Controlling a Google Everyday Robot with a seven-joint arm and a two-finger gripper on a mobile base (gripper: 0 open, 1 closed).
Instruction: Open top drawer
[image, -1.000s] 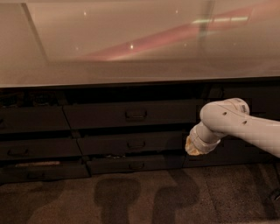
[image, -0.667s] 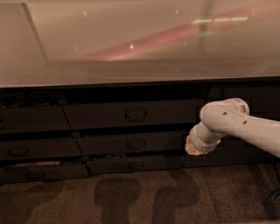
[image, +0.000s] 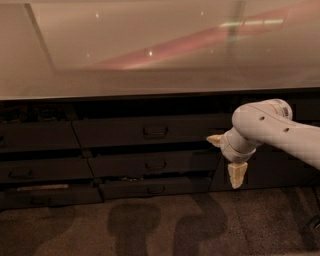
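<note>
The top drawer (image: 125, 132) is the wide dark front just under the counter, with a small loop handle (image: 155, 131) at its centre. It sits in line with the fronts beside it. My gripper (image: 222, 161) hangs at the end of the white arm (image: 270, 127) that comes in from the right. It is by the drawer's right end, to the right of the handle and slightly lower. It is open and empty: one pale finger (image: 215, 140) points left toward the drawer front and the other finger (image: 236, 175) points down.
A glossy pale counter top (image: 150, 55) overhangs the drawers. Two shallower dark drawers (image: 155, 164) lie below the top one. More dark drawers (image: 35, 137) stand at the left. A dark cabinet front (image: 280, 170) is behind the arm. Carpet floor (image: 150, 225) lies in front.
The arm has risen a little. The gripper's fingers now show apart, one toward the drawer and one downward, where before only one pale tip showed.
</note>
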